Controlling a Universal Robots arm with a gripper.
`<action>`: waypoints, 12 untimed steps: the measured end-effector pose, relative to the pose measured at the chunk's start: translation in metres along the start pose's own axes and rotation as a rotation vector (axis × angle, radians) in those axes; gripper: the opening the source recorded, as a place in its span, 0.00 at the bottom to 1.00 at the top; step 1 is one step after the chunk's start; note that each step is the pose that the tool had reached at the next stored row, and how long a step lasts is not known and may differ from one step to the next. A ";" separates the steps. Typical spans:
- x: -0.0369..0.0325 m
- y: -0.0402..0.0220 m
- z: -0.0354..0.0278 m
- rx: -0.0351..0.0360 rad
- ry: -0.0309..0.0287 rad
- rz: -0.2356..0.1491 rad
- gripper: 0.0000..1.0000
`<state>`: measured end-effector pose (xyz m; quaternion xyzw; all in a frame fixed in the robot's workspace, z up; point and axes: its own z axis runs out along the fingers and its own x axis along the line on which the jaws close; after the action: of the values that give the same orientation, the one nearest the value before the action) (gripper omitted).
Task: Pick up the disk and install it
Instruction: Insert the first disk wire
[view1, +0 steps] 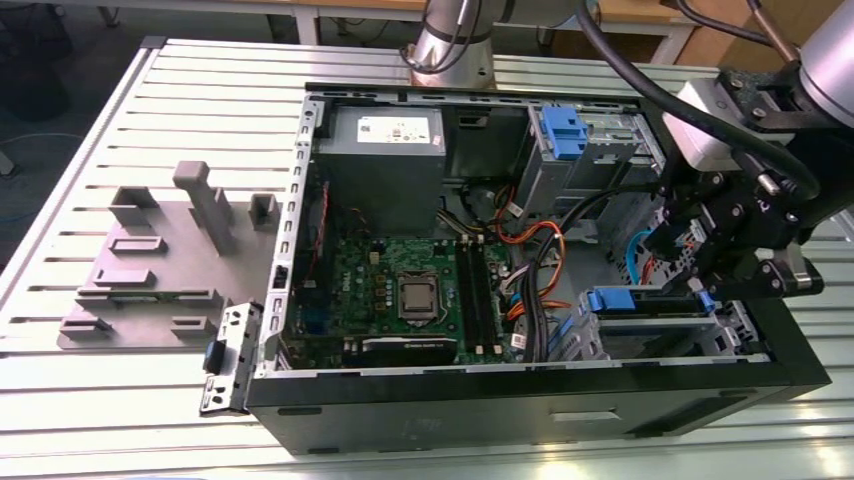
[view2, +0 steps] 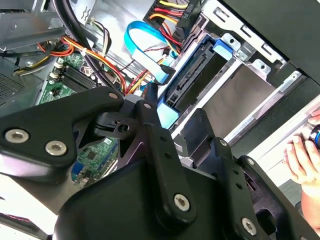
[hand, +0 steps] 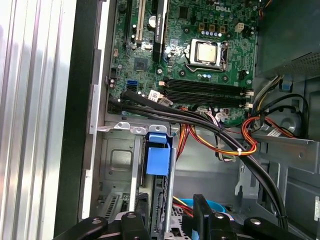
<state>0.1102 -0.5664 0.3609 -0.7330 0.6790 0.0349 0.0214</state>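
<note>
The disk (view1: 622, 300) is standing on edge, blue handle up, in a drive cage (view1: 667, 335) at the corner of the case (view1: 534, 400) toward the exterior view's right.

Outside the case, toward the exterior view's left, a grey jig (view1: 147, 270) is lying on the table (view1: 80, 420). Inside the case, a grey supply (view1: 380, 150) is filling one corner. A green board (view1: 400, 280) is lying on the case floor just beside it. Cables (view1: 527, 240) are running from the board toward the cages. A second cage (view1: 594, 150), beside the supply, is holding another blue bracket (view1: 563, 130).

The gripper (view1: 714, 285) is hovering over the disk's cage. In both wrist views its fingers (hand: 201, 212) are spread and straddling the disk's handle, with a gap showing beside one finger. In the second wrist view, a hand (view2: 300, 155) is showing beyond the case wall.
</note>
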 end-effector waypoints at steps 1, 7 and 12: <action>-0.0001 0.0000 0.0000 0.0000 0.0000 0.000 0.48; -0.0011 -0.0019 0.0002 0.0000 0.0001 0.000 0.48; -0.0019 -0.0039 0.0003 0.0000 -0.0004 0.000 0.48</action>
<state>0.1139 -0.5642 0.3607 -0.7329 0.6790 0.0350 0.0215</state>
